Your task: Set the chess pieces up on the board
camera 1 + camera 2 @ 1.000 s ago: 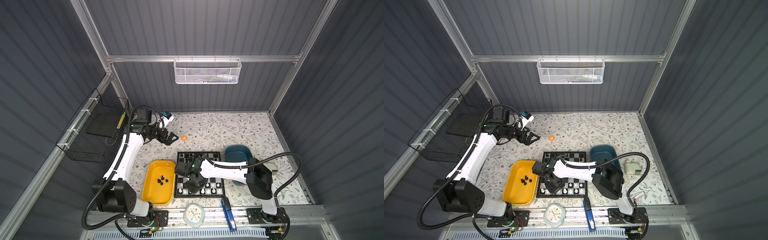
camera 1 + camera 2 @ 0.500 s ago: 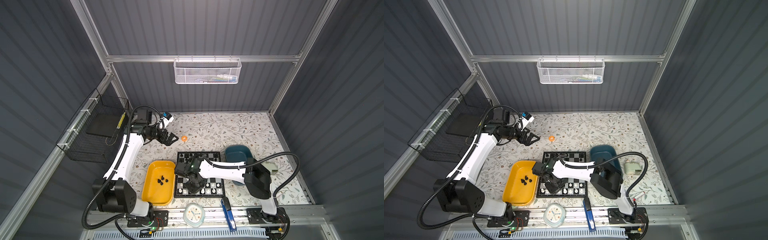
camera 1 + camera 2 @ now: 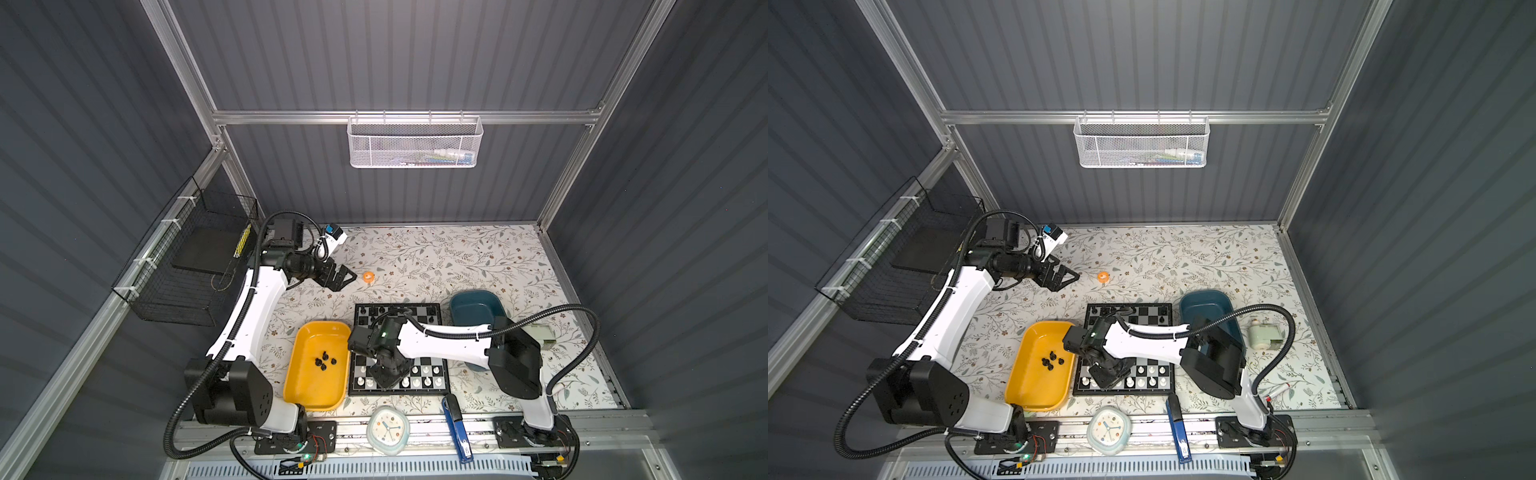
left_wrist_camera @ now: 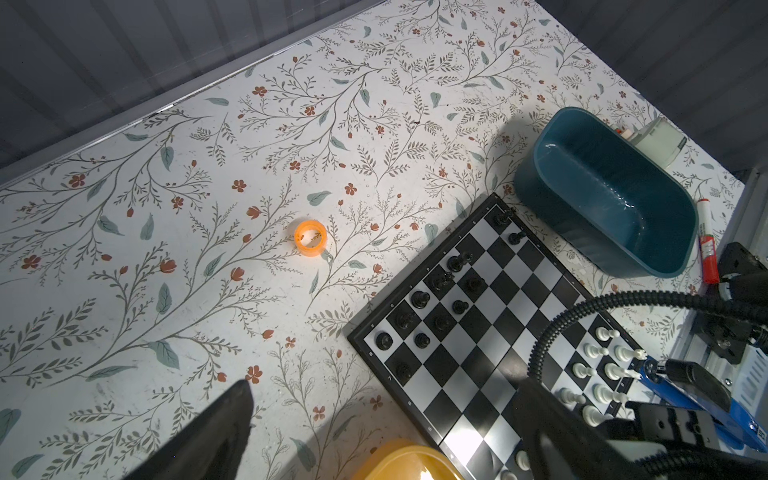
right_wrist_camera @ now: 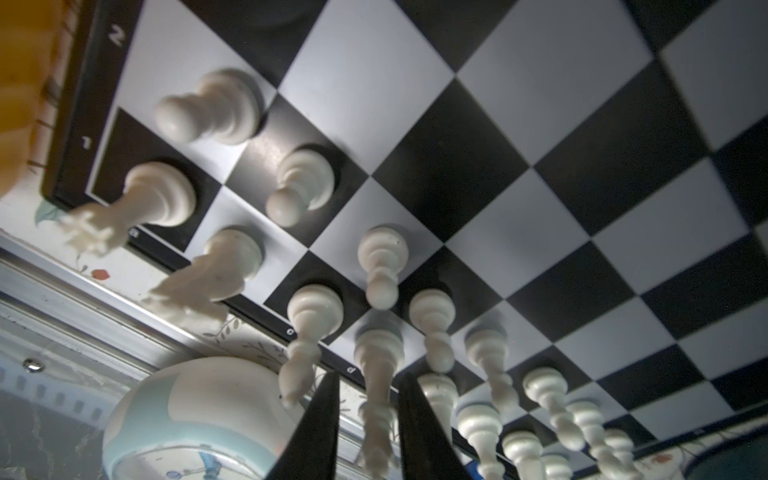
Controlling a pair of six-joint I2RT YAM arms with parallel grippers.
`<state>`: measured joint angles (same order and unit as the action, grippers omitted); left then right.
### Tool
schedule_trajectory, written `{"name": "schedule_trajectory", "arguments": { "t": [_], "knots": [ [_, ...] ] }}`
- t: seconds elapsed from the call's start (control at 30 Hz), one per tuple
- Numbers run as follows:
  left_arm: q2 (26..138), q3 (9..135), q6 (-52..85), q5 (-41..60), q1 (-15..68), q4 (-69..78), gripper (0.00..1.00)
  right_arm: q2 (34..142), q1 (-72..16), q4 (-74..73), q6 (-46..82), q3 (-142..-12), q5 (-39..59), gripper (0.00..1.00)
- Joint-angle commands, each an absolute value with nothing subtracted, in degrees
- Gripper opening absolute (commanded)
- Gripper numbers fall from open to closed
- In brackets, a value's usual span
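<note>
The left arm (image 3: pixel 257 307) and right arm (image 3: pixel 449 343) are 2 glossy white shells with black joints, each trailing 1 ribbed black cable. Above the board (image 3: pixel 422 312), a green light glows on the right arm's black wrist.

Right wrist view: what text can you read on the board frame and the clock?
"2": side frame of the board, seen sideways.
"1": same edge, next row.
"c": frame edge facing the clock, upside down.
"d": beside the "c".
Mark by the corner: blurred.
Clock face: too blurred to read.

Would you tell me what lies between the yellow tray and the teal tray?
The board, partly under the right arm, lies between them, as both top views show.
</note>
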<state>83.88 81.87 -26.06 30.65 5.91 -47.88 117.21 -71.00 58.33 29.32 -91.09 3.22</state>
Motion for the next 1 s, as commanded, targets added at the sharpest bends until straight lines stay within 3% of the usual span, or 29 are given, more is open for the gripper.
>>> {"name": "schedule_trajectory", "arguments": {
  "t": [0.0, 0.97],
  "knots": [
    [82.5, 81.6, -25.4, 31.4, 5.5, -48.3, 1.0, 116.0, -71.5, 59.1, 28.8, -91.1, 1.6, 0.3],
    [82.5, 82.4, -25.8, 30.5, 4.9, -49.0, 1.0, 109.8, -71.9, 65.6, 26.4, -96.7, -1.7, 0.33]
  ]
}}
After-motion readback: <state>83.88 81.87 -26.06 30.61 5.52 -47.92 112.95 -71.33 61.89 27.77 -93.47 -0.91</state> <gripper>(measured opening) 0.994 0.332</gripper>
